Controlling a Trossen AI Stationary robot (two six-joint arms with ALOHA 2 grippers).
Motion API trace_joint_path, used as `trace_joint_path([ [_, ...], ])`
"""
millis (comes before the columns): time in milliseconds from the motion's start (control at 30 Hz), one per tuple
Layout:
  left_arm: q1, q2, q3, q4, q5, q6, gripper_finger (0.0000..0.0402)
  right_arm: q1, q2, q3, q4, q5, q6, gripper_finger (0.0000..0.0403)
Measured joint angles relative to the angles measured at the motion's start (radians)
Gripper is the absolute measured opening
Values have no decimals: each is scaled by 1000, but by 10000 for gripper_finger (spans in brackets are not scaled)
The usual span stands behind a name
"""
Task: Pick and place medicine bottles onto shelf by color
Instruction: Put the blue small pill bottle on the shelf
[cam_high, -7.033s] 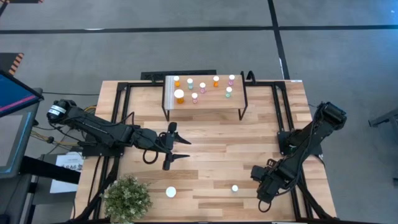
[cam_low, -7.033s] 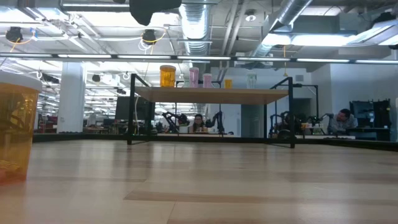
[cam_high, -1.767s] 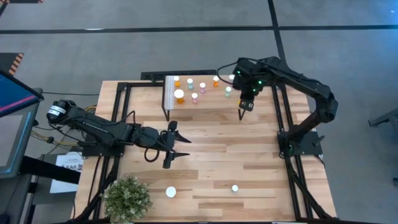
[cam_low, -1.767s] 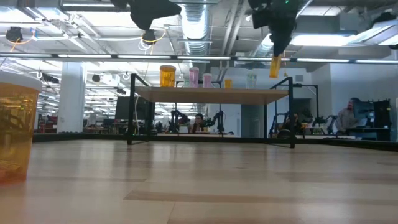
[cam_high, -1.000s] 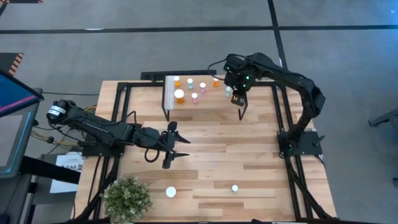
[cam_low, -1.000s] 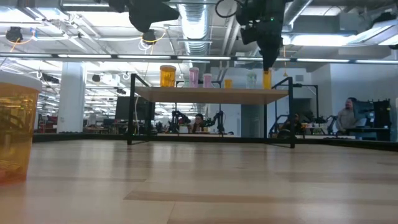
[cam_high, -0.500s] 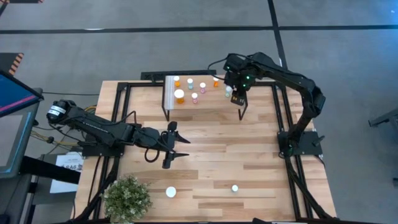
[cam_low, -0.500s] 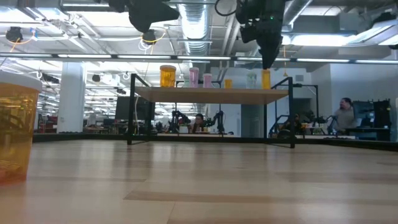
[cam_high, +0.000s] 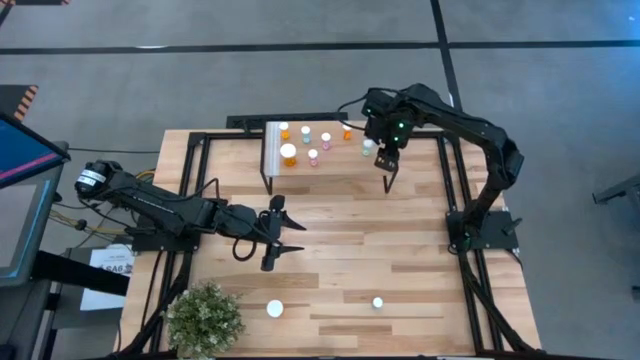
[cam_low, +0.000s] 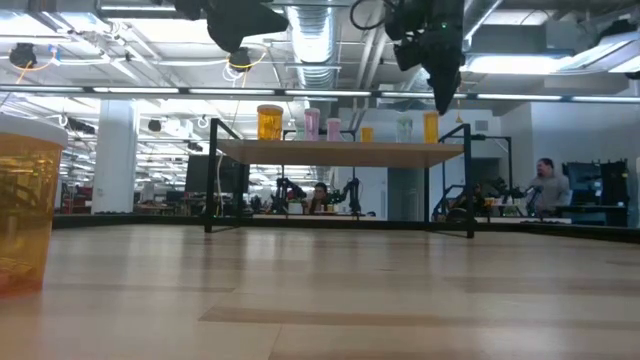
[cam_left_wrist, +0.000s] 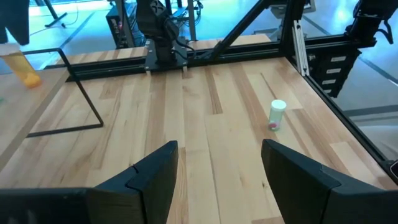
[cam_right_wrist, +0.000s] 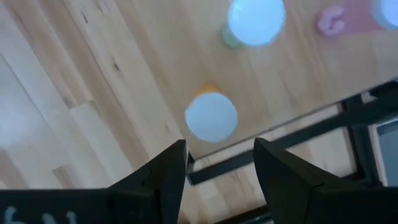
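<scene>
Orange bottle (cam_right_wrist: 211, 116), white cap up, stands free on shelf (cam_high: 335, 165) at its R end near the front edge, directly below R gripper (cam_high: 386, 158). R gripper hangs above it w/ fingers spread, holding nothing; low view shows its tip just above and beside the bottle (cam_low: 431, 127), not touching. R wrist view: a green bottle (cam_right_wrist: 255, 22) and a pink one (cam_right_wrist: 336, 20) stand farther back on the shelf. High view: approx. ten bottles spread over the shelf, incl. one larger orange bottle (cam_high: 288, 154) toward the L end; colour groups can't be told fully from above. Shelf sits at far side of surface (cam_high: 340, 250), on thin black legs.

L gripper (cam_high: 283, 235) waits over mid-surface, L of centre, fingers apart, empty. Two bottles remain on the near surface: one w/ larger cap (cam_high: 275, 310) beside plant (cam_high: 205, 320), one small pale green farther R. Large orange container (cam_low: 28, 210) fills the low view's L edge. Person (cam_low: 545, 185) stands in the room behind.
</scene>
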Motion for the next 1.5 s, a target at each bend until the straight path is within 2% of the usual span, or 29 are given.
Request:
trace_joint_path([
  [400,0,0,0,0,0,0,221,-8,-78,24,-23,-3,37,211],
  [633,0,0,0,0,0,0,221,51,-191,34,-36,-7,221,211],
  [833,0,0,0,0,3,-9,221,256,-275,7,-35,-8,353,211],
  [1133,0,0,0,0,2,-12,221,689,-320,-130,93,65,606,211],
  [1300,0,0,0,10,2,-20,221,878,-274,-221,166,67,747,211],
  [1500,0,0,0,8,2,-27,221,1030,-152,-283,238,75,827,211],
])
